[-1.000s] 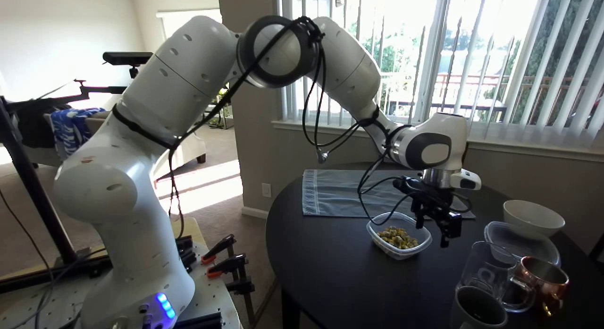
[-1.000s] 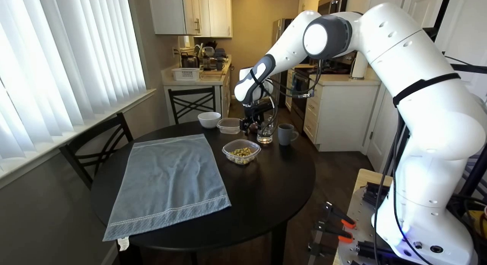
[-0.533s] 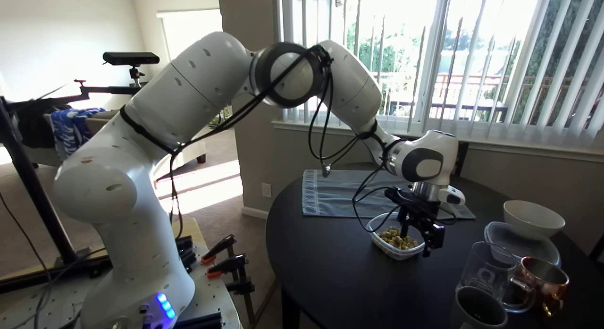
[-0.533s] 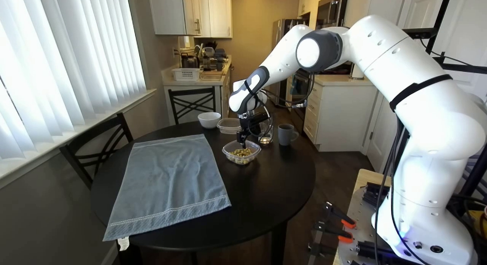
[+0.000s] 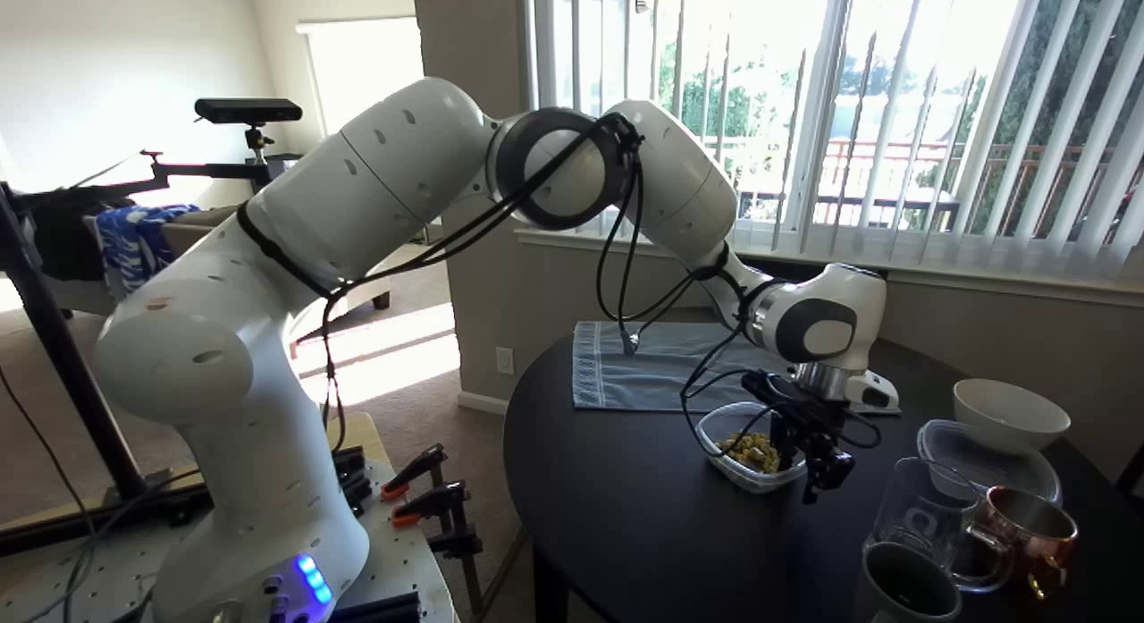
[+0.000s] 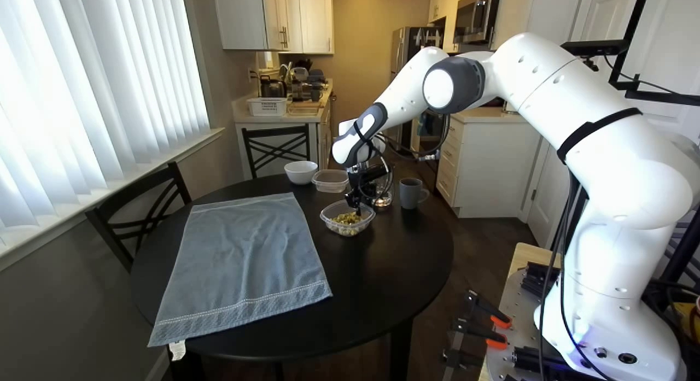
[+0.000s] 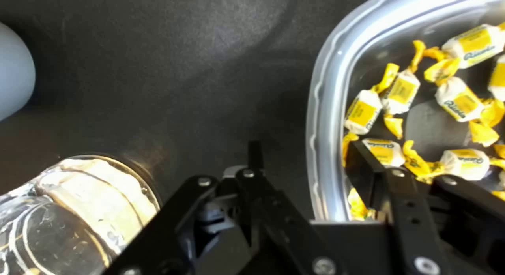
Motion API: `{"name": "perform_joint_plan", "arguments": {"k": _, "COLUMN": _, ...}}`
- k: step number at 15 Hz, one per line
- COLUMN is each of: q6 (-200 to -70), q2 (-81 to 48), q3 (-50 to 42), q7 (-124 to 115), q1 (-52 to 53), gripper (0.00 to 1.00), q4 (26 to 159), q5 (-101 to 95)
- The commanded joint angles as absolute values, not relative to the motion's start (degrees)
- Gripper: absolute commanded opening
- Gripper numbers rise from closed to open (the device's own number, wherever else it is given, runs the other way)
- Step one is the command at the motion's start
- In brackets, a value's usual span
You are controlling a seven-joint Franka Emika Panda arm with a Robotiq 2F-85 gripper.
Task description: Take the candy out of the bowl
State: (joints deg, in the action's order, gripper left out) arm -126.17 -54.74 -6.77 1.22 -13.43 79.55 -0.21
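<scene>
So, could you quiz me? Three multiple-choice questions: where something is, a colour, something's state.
1. Where are the candies? A) on a chair; B) in the bowl; C) on the floor.
2. What colour is the cloth? A) blue-grey; B) red; C) yellow.
3. How is the pincer? A) shut on the mug; B) shut on the cloth; C) open.

1 B: the wrist view shows wrapped candies inside it.
2 A: both exterior views show that shade.
3 C: its fingers stand wide apart in the wrist view.

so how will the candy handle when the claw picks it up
The candy is probably light, its pieces being small beside the bowl. The twisted wrapper ends seem apt to flop. Lying loose, pieces may shift when nudged.
</scene>
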Motion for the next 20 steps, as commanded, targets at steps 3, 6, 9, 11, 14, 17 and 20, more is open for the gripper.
{"name": "perform_joint_plan", "arguments": {"k": 3, "q6": -127.55, "q2": -52.16, "q3": -5.61, "q7": 5.47, "q1": -15.35, "gripper": 0.15, "q4": 80.97, "q5": 0.78}}
{"name": "perform_joint_plan", "arguments": {"k": 6, "q6": -126.71, "q2": -51.82, "q3": -5.73, "q7": 5.92, "q1": -15.60, "gripper": 0.48, "q4": 80.36, "q5": 0.61}}
{"name": "perform_joint_plan", "arguments": {"k": 9, "q6": -127.08, "q2": -51.77, "q3": -5.87, "q7": 6.61, "q1": -15.66, "gripper": 0.11, "q4": 79.92, "q5": 0.21}}
{"name": "perform_joint_plan", "arguments": {"k": 11, "q6": -127.02, "q2": -51.59, "q3": -5.76, "q7": 7.05, "q1": -15.76, "gripper": 0.03, "q4": 79.72, "q5": 0.28}}
{"name": "perform_joint_plan", "arguments": {"k": 14, "q6": -126.99, "q2": -51.27, "q3": -5.61, "q7": 7.58, "q1": -15.86, "gripper": 0.03, "q4": 79.57, "q5": 0.41}}
{"name": "perform_joint_plan", "arguments": {"k": 17, "q6": -127.22, "q2": -49.52, "q3": -6.47, "q7": 5.56, "q1": -14.72, "gripper": 0.03, "q4": 81.00, "q5": -0.13}}
{"name": "perform_joint_plan", "arguments": {"k": 20, "q6": -132.65, "q2": -44.93, "q3": -10.77, "q7": -2.19, "q1": -9.35, "gripper": 0.03, "q4": 86.15, "q5": -4.24}}
